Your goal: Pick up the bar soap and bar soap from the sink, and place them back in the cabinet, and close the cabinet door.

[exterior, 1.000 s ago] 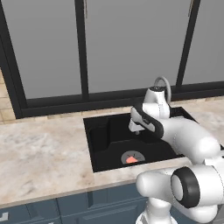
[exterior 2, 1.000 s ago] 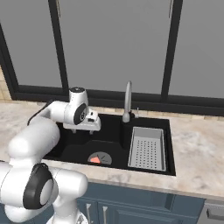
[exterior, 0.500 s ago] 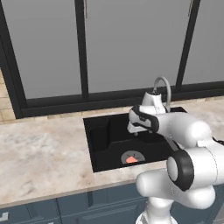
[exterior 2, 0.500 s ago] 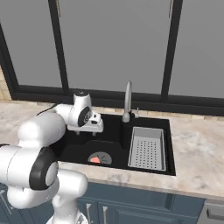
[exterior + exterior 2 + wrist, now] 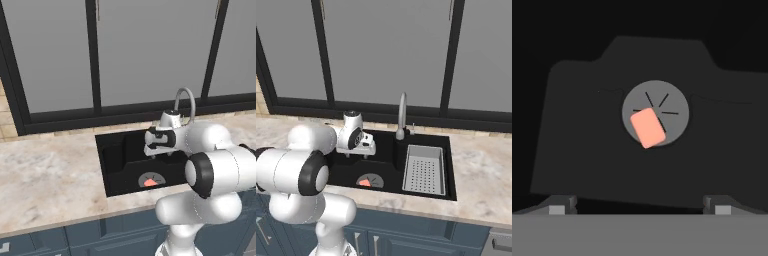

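Observation:
One salmon bar soap (image 5: pixel 647 128) lies flat on the round grey drain (image 5: pixel 656 112) in the black sink (image 5: pixel 116 159). The same soap (image 5: pixel 150 183) shows near the basin's front in the left base view, and as the soap (image 5: pixel 364 183) in the right base view. My gripper (image 5: pixel 640 205) hangs above the basin, pointing down at the soap, well clear of it. It is open, its fingertips (image 5: pixel 562 205) wide apart with nothing between them. The gripper (image 5: pixel 152 149) sits over the sink's left part. The cabinet and its door are in view.
A grey perforated draining tray (image 5: pixel 424 170) fills the sink's right side. A curved grey faucet (image 5: pixel 401 115) rises behind the basin. Marble counter (image 5: pixel 45 180) spreads to the left. Tall grey panels in black frames (image 5: pixel 150 50) stand behind the counter.
My hand has drifted slightly left and lower over the basin. The soap on the drain has not moved.

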